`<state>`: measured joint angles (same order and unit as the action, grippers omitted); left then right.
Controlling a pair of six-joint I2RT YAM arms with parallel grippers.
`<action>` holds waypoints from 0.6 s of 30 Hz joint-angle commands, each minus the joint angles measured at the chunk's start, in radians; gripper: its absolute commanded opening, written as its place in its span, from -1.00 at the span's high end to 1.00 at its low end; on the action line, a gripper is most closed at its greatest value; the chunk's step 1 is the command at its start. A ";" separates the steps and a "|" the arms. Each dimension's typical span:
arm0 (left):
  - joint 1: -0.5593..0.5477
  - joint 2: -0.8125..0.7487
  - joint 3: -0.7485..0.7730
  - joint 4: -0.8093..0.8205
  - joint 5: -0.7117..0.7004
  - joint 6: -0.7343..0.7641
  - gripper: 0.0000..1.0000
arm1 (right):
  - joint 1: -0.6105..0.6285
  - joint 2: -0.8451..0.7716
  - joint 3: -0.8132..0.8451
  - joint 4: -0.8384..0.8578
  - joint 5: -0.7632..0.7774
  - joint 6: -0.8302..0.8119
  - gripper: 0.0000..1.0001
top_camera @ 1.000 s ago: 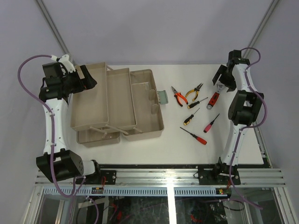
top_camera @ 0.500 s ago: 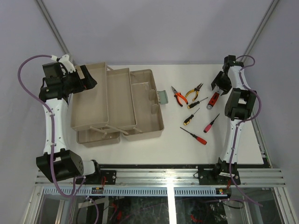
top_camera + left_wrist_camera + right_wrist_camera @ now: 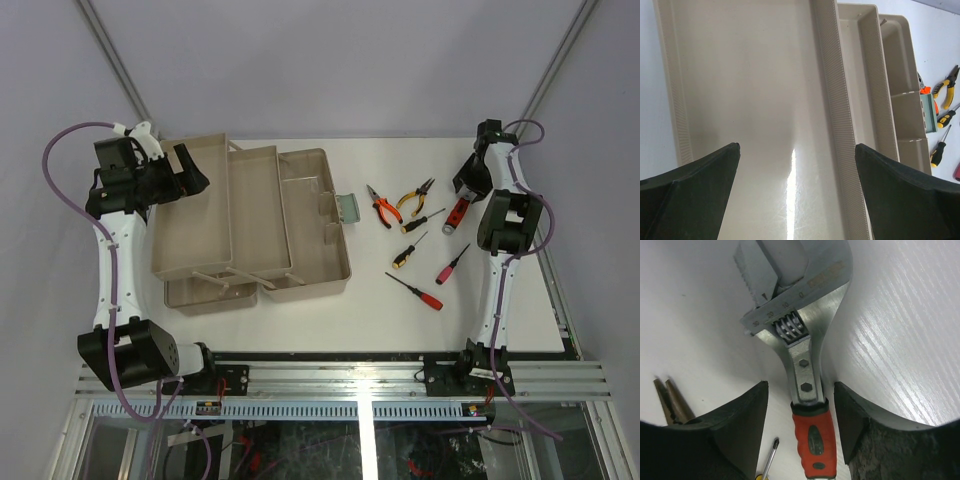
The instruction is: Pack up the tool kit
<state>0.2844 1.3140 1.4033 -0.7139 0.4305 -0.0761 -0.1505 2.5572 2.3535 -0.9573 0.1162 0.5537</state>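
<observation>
Right tool point(image 3: 801, 412) astride wrench point(image 3: 801, 335), slim gap on each side, pliers point(image 3: 671, 401) nearby.

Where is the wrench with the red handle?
In the top view, the wrench lies at the far right of the table, just right of the yellow pliers. The right gripper sits over it, a finger on each side.
</observation>
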 commanded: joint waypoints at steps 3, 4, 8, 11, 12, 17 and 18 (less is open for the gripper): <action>0.005 -0.010 -0.013 -0.009 0.019 0.021 -0.94 | -0.007 0.028 0.019 0.004 0.013 0.020 -0.08; 0.005 -0.011 -0.013 -0.009 0.019 0.020 -0.94 | -0.010 0.032 0.017 0.001 0.003 0.021 0.07; 0.004 -0.009 -0.015 -0.009 0.018 0.021 -0.94 | -0.014 0.024 -0.026 -0.005 -0.015 0.002 0.50; 0.005 -0.011 -0.019 -0.009 0.020 0.022 -0.94 | -0.013 -0.009 -0.096 -0.012 -0.011 -0.026 0.55; 0.005 -0.013 -0.019 -0.009 0.021 0.022 -0.94 | -0.014 -0.021 -0.123 -0.012 -0.014 -0.037 0.56; 0.005 -0.018 -0.032 -0.010 0.025 0.021 -0.94 | -0.014 -0.079 -0.232 -0.036 -0.032 -0.090 0.63; 0.004 -0.018 -0.034 -0.010 0.026 0.021 -0.94 | -0.014 -0.088 -0.250 -0.040 -0.039 -0.099 0.67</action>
<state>0.2844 1.3136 1.3853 -0.7155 0.4397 -0.0715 -0.1623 2.4897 2.2024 -0.8833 0.0937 0.5224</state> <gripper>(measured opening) 0.968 0.318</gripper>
